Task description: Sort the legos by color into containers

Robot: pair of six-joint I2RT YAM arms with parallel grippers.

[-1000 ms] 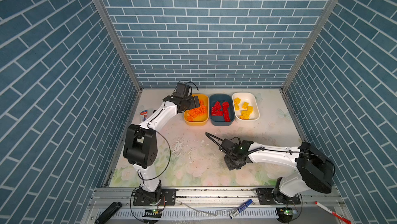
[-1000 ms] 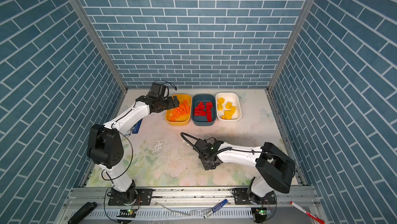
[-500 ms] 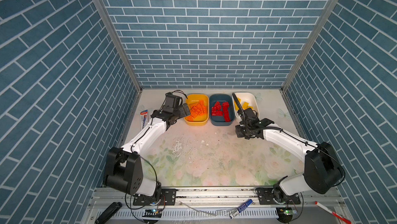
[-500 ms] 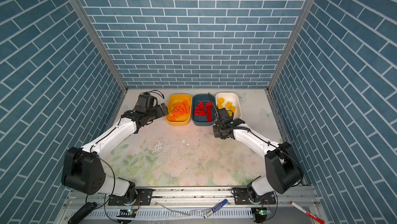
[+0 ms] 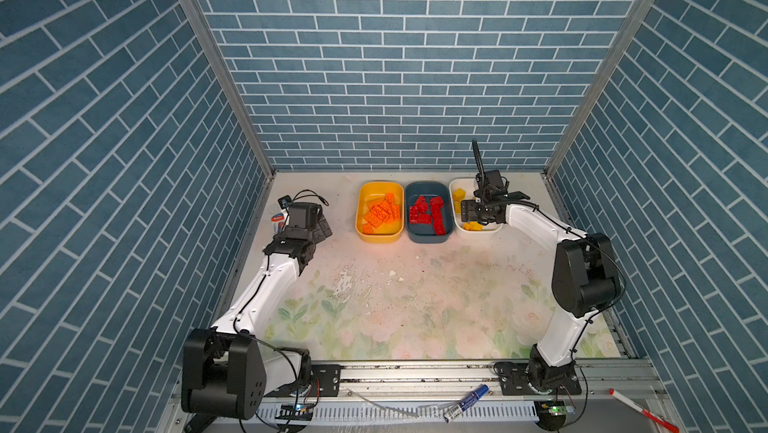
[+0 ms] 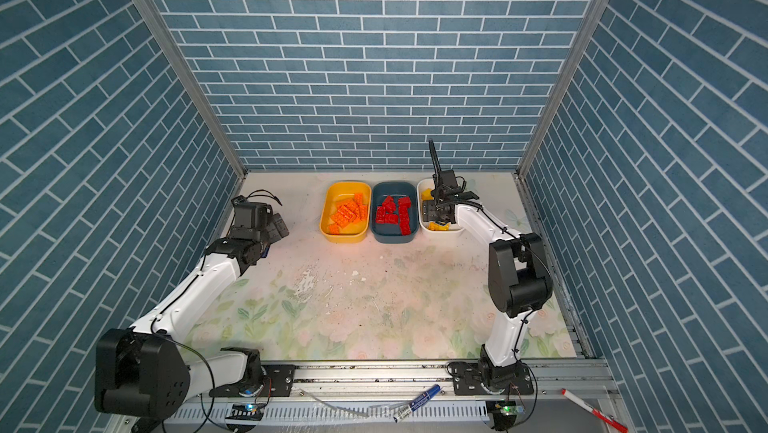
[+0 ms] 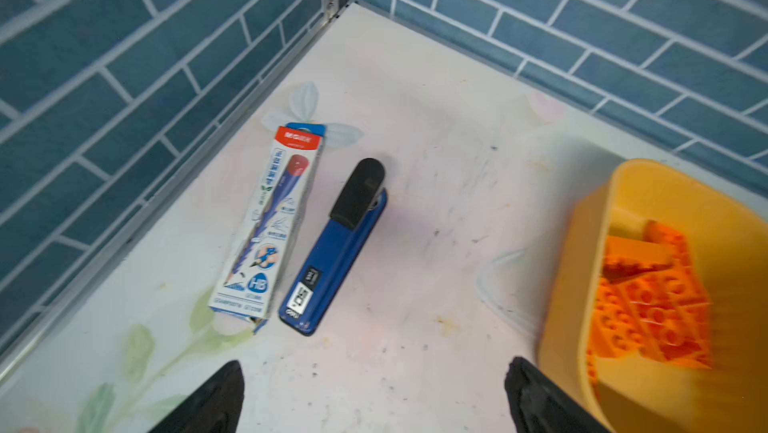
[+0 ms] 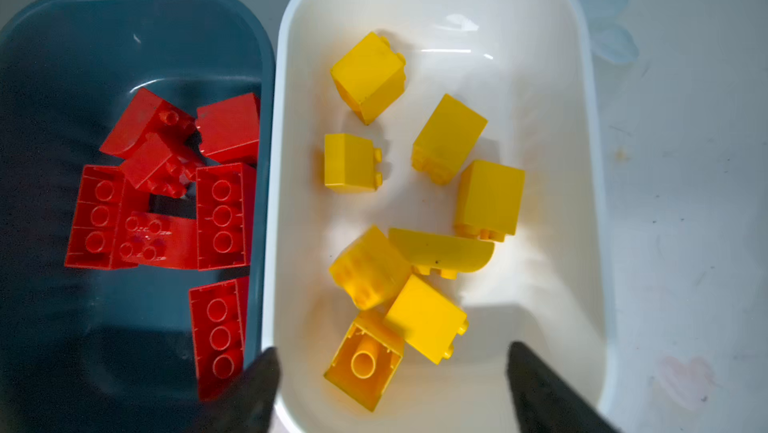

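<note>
Left wrist view holds the only writing that reads: a pencil box [image 7: 270, 227] with "HB" in a blue badge at one end and a pencil drawn along its length. A red band at the other end carries a white brand mark too blurred to read. Just beside it, parallel, lies a blue stapler [image 7: 336, 252] with a black lever; its small white label is illegible. In a top view the box sits at 10 o'clock on the table [image 5: 415, 306], by the wall. A blue marker [image 5: 465, 402] on the rail at 6 o'clock has print too small to read.

The tubs stand in a row at 12 o'clock, touching or nearly so. The yellow tub [image 5: 365, 198] towards 11 holds orange legos [image 5: 380, 214], flat studded plates piled together. The teal tub [image 8: 62, 56] in the middle holds red legos [image 8: 220, 214], several upturned and showing three round tubes each. The white tub [image 8: 540, 98] towards 1 holds eight yellow legos [image 8: 490, 202]: glossy cubes mostly on their sides, one curved piece and one upturned with a hollow base.

The left gripper [image 7: 374, 368] is released, its fingertips [image 7: 224, 393] wide apart over bare table beside the yellow tub. The right gripper [image 8: 392, 354] hangs over the white tub, jaws spread, gripping nothing
</note>
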